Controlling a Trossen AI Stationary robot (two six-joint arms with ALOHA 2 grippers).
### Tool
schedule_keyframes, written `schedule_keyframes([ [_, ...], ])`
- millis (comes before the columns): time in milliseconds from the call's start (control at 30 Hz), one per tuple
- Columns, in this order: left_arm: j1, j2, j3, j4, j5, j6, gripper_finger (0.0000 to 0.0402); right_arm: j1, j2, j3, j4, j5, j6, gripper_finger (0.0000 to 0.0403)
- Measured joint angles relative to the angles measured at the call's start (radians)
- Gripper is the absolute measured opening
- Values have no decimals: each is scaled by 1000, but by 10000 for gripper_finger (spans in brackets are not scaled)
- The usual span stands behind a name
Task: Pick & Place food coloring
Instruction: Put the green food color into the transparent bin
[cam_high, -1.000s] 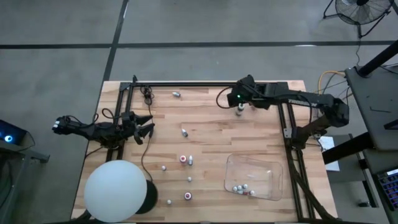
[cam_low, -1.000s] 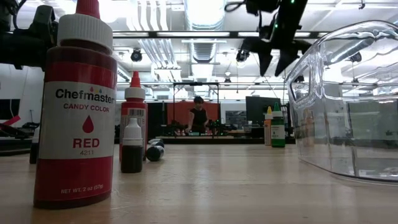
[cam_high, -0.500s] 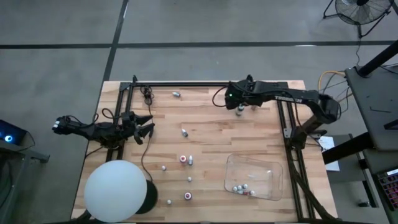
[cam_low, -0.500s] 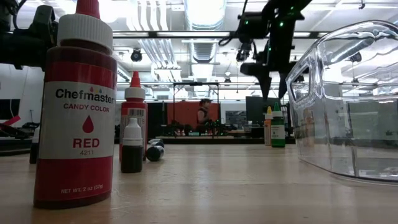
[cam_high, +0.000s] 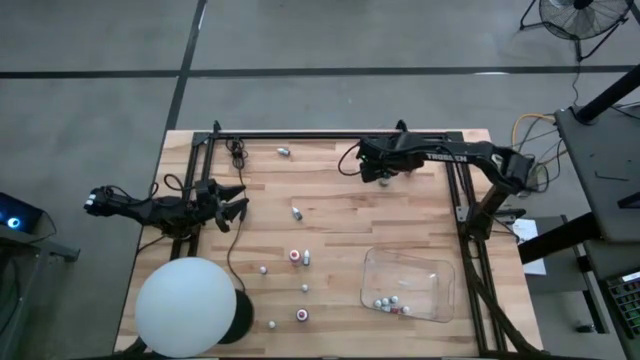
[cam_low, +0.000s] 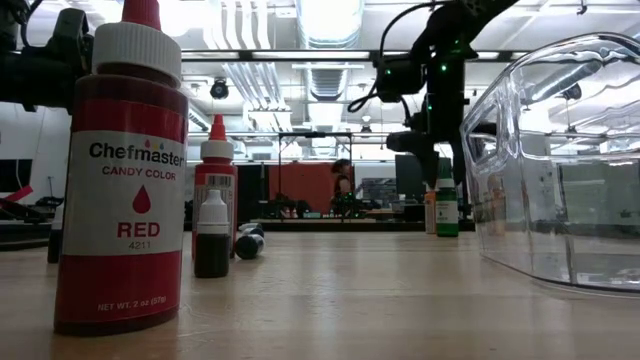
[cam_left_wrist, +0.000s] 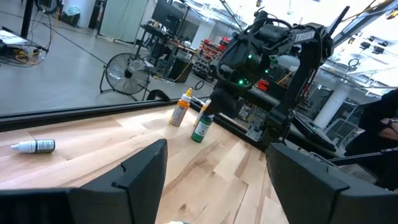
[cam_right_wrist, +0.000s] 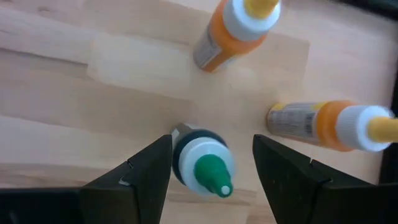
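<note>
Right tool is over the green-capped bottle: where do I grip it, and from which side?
Grip the green-capped bottle on its white collar just under the cap, coming straight down from above. It stands upright between the right tool's open fingers; two orange bottles stand close by, so a side approach would likely knock them.

A: The nearest bottle (cam_low: 120, 170) in the low view is dark red, with a white shoulder, a red tip and a white label printed in dark and red lettering.

B: The green-capped bottle (cam_right_wrist: 202, 163) has a white collar and a dark body. The two bottles beside it (cam_right_wrist: 233, 28) (cam_right_wrist: 329, 124) are orange with white collars and yellow tips.

A: The table (cam_high: 330, 215) is pale striped wood, the ball (cam_high: 188, 305) white, the tray (cam_high: 410, 285) clear, and both arms are black.
</note>
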Motion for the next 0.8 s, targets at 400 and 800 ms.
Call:
schedule_keyframes([
  [400,0,0,0,0,0,0,245,-2,18,-58,85,-73,-8,217],
  [800,0,0,0,0,0,0,245,-2,18,-82,136,-82,-47,152],
])
